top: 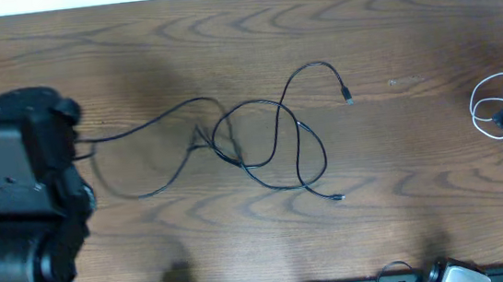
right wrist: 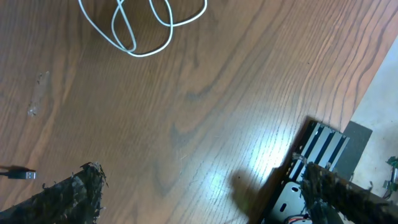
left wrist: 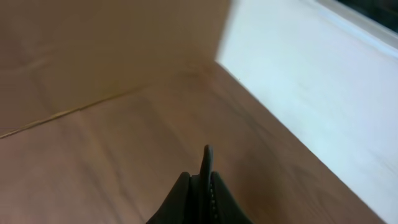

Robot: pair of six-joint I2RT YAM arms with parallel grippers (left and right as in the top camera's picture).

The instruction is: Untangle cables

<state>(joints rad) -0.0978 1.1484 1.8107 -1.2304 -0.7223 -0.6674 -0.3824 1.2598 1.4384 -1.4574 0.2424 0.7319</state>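
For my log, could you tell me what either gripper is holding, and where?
Right gripper open and empty; left gripper shut on a black cable, held up at the left of the table.

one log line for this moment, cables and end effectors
black cables: tangled mid-table | white cable: looped, far right | left end effector: shut | right end effector: open

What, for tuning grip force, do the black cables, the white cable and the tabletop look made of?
Black cables: thin, matte, rubber or plastic jacket, judging by loose curves. White cable: smooth plastic-looking jacket, slight sheen. Tabletop: brown wood grain with glossy reflections; solid wood or laminate, cannot tell.
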